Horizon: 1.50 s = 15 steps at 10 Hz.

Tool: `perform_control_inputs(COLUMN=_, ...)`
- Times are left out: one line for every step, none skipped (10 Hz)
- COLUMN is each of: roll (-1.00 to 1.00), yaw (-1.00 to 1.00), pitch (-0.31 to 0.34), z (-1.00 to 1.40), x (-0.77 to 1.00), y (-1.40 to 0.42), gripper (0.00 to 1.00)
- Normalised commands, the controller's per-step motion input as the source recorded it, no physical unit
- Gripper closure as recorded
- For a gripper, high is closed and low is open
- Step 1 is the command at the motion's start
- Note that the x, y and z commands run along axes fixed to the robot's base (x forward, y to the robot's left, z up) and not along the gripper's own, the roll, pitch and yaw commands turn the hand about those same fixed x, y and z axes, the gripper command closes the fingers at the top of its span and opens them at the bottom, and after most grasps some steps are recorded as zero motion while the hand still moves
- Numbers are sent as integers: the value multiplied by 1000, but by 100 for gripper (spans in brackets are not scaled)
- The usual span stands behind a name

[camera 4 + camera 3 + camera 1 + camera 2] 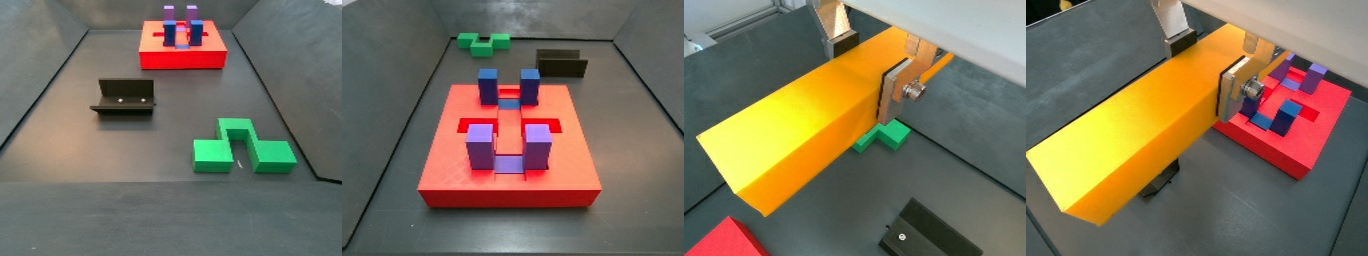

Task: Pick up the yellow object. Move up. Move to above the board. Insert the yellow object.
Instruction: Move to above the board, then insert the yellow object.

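Both wrist views show our gripper (869, 62) clamped across the yellow object (811, 120), one silver finger (898, 88) flat against its near side and the other on the far side. We grip the bar near its middle, so a long part sticks out on either side of the fingers. It hangs in the air: below it in a wrist view lie the green blocks (881, 136), a corner of the board (727, 240) and the fixture (931, 233), all on the dark floor. In a wrist view the board (1303, 125), with its blue and purple posts (1280, 113), sits off to one side of the bar, not under it.

In both side views neither gripper nor bar appears; we see only the board (476, 170), the green blocks (238, 147) and the fixture (124, 97), well apart from each other. We judge the lift done and the carry to the board yet to finish; the slot between the posts looks narrow, so the bar must arrive square.
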Motion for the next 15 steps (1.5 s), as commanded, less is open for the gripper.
perform_control_inputs(roll=67, yaw=176, pitch=300, z=223, x=-32, y=-1400, gripper=100)
perform_control_inputs(roll=80, yaw=160, pitch=288, z=224, x=-38, y=-1400, gripper=100)
perform_control_inputs(roll=86, yaw=114, pitch=235, z=235, x=-30, y=-1400, gripper=100)
perform_control_inputs(roll=31, yaw=63, pitch=184, z=238, x=-21, y=-1400, gripper=100)
perform_control_inputs(roll=14, yaw=40, pitch=146, z=236, x=-8, y=-1400, gripper=100)
perform_control_inputs(roll=12, yaw=21, pitch=128, z=245, x=22, y=-1400, gripper=100)
perform_control_inputs(roll=0, yaw=11, pitch=131, z=251, x=57, y=-1400, gripper=100)
perform_control_inputs(roll=22, yaw=10, pitch=132, z=170, x=69, y=-913, gripper=100)
perform_control_inputs(roll=7, yaw=8, pitch=135, z=89, x=83, y=-418, gripper=100)
perform_control_inputs(roll=7, yaw=6, pitch=107, z=60, x=52, y=-222, gripper=100)
perform_control_inputs(roll=8, yaw=10, pitch=97, z=53, x=38, y=-170, gripper=100)
perform_control_inputs(roll=-7, yaw=0, pitch=-67, z=-154, x=0, y=-3, gripper=100)
perform_control_inputs(roll=9, yaw=0, pitch=-23, z=-460, x=0, y=-83, gripper=100)
perform_control_inputs(roll=61, yaw=0, pitch=-66, z=-800, x=20, y=-174, gripper=100)
perform_control_inputs(roll=36, yaw=0, pitch=-150, z=-971, x=0, y=-169, gripper=100)
